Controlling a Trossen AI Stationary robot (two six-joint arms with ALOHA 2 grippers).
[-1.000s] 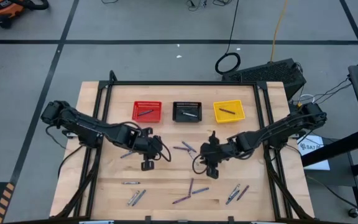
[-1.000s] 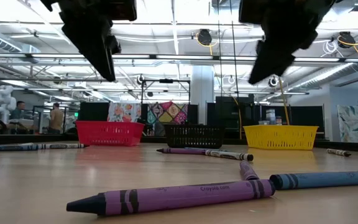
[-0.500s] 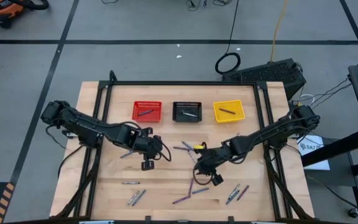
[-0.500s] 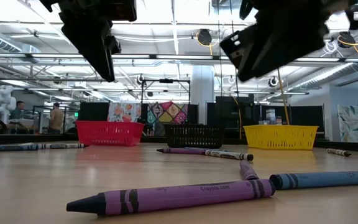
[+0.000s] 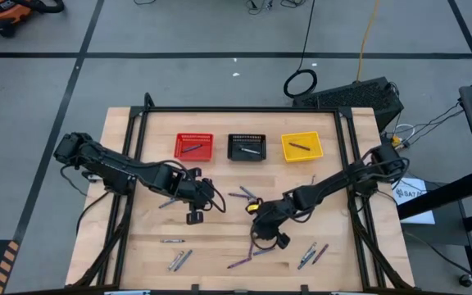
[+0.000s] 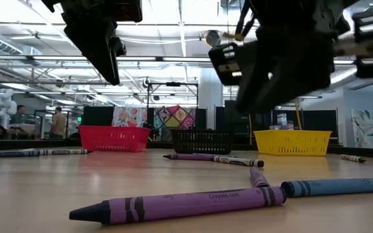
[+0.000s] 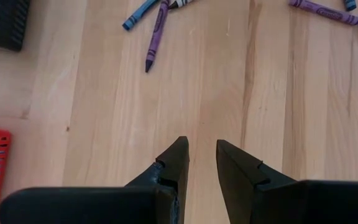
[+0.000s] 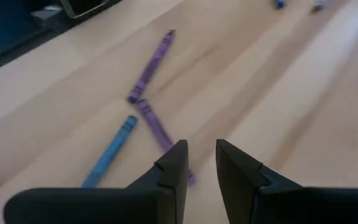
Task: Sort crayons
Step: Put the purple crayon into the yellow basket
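Several crayons lie flat on the wooden table: a purple and blue cluster (image 5: 244, 195) mid-table, and more near the front (image 5: 252, 248). In the low view, a purple crayon (image 6: 180, 206) and a blue one (image 6: 339, 188) lie closest. My right gripper (image 5: 259, 224) hovers open, tilted down, just above a purple crayon (image 8: 157, 127) and beside a blue crayon (image 8: 110, 152). My left gripper (image 5: 207, 201) hangs open over bare wood (image 7: 202, 155), left of the mid-table cluster (image 7: 154, 28). Neither gripper holds anything.
Along the far side stand a red basket (image 5: 179, 147), a black basket (image 5: 247, 138) and a yellow basket (image 5: 301, 136), each with a crayon inside. More crayons lie near the front left (image 5: 179, 260) and front right (image 5: 311, 254). A black frame (image 5: 244, 111) rims the table.
My right gripper has sunk toward the table and shifted toward the near left, over the front crayons, rolling about its own axis as it went. Its fingers keep the same gap. No crayon has moved.
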